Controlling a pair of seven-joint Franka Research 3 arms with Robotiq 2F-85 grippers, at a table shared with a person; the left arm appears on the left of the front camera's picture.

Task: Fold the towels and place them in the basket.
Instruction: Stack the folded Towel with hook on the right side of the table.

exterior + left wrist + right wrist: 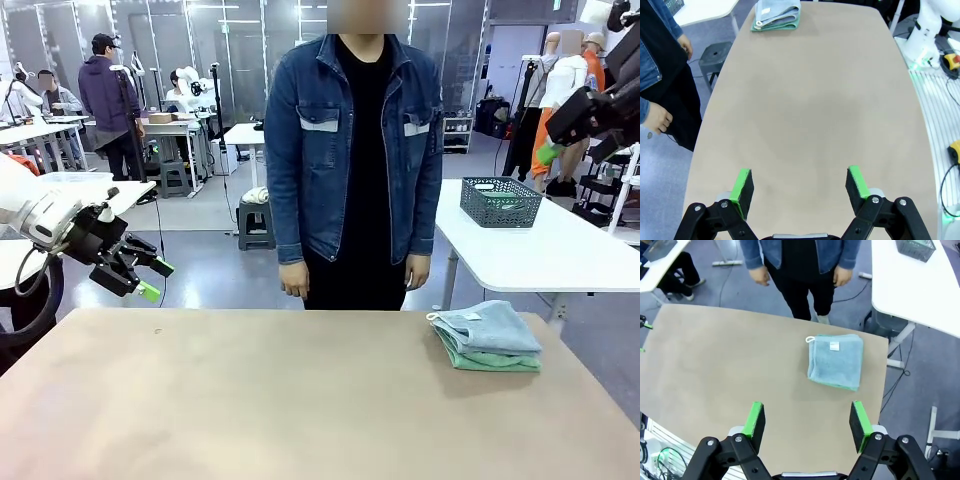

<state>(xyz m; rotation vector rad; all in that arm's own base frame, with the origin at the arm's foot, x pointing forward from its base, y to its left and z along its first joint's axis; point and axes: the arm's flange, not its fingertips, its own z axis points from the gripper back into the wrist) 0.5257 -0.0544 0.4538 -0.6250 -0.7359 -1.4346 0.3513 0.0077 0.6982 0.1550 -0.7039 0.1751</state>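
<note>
Blue towel (490,326) sits folded on top of the green towel (492,361), far right on the table (250,400). Both claws, left gripper (800,186) and right gripper (807,421), are open and hold nothing. I think folding looks done; next, a claw must grab the pile and carry it to the basket (500,201) on the white table behind.

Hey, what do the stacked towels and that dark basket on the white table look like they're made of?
Towels: soft terry-like cloth, matte, fuzzy surface, rounded folds; blue-grey one on top, mint green beneath.
Basket: looks like dark grey lattice, probably plastic; you can see through its sides.
</note>
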